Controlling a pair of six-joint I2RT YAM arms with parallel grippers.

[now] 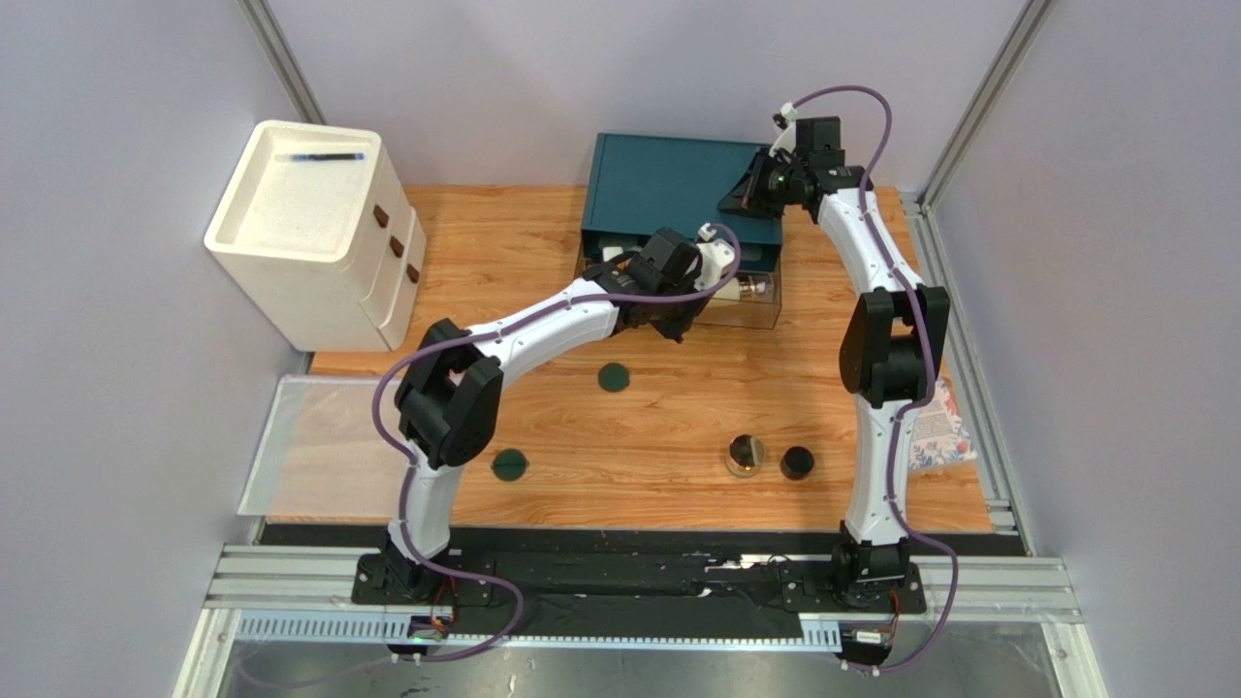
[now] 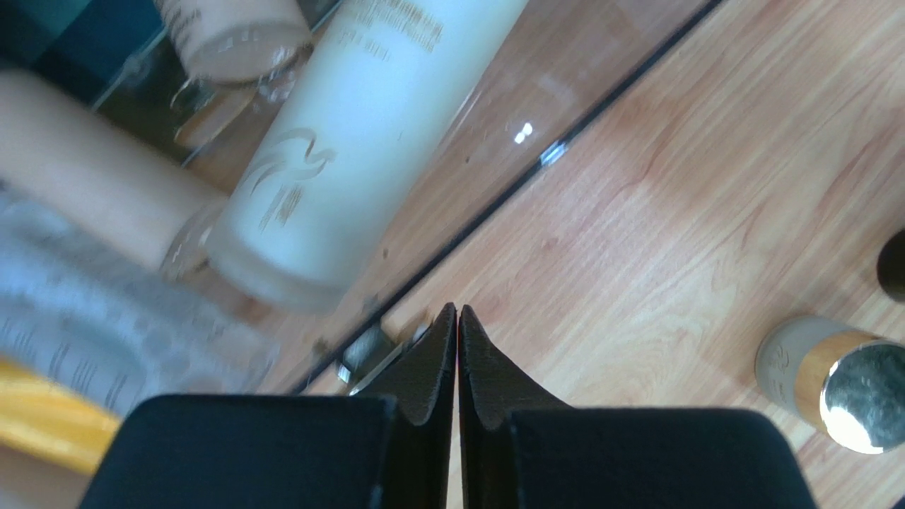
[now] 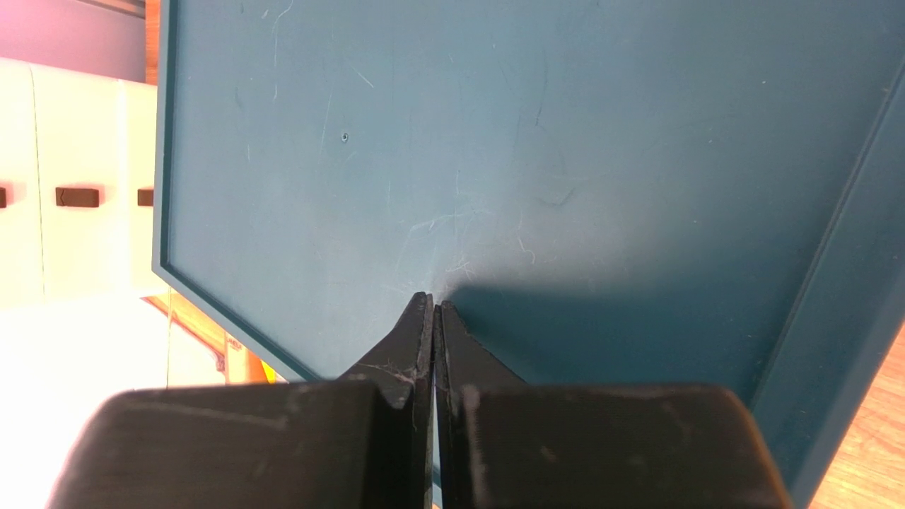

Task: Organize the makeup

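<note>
The teal box [image 1: 663, 182] stands at the back, its clear drawer [image 1: 746, 298] pulled out. In the left wrist view the drawer holds the cream bottle [image 2: 340, 138], two beige tubes [image 2: 228, 37] [image 2: 85, 170], the clear bottle [image 2: 106, 329] and the orange tube [image 2: 43, 419]. My left gripper [image 2: 458, 313] is shut and empty at the drawer's front edge, beside its metal handle [image 2: 366, 355]; it also shows in the top view [image 1: 679, 323]. My right gripper [image 3: 436, 302] is shut and empty on the box's top [image 3: 510, 159]. Two dark-green discs [image 1: 615, 377] [image 1: 509, 464] and two round jars [image 1: 745, 455] [image 1: 797, 463] lie on the table.
A white drawer cabinet [image 1: 313, 233] stands at the back left. A clear flat tray [image 1: 313, 444] lies at the table's left edge. A patterned packet [image 1: 940, 429] lies by the right arm. The gold-lidded jar [image 2: 839, 376] shows at the right in the left wrist view.
</note>
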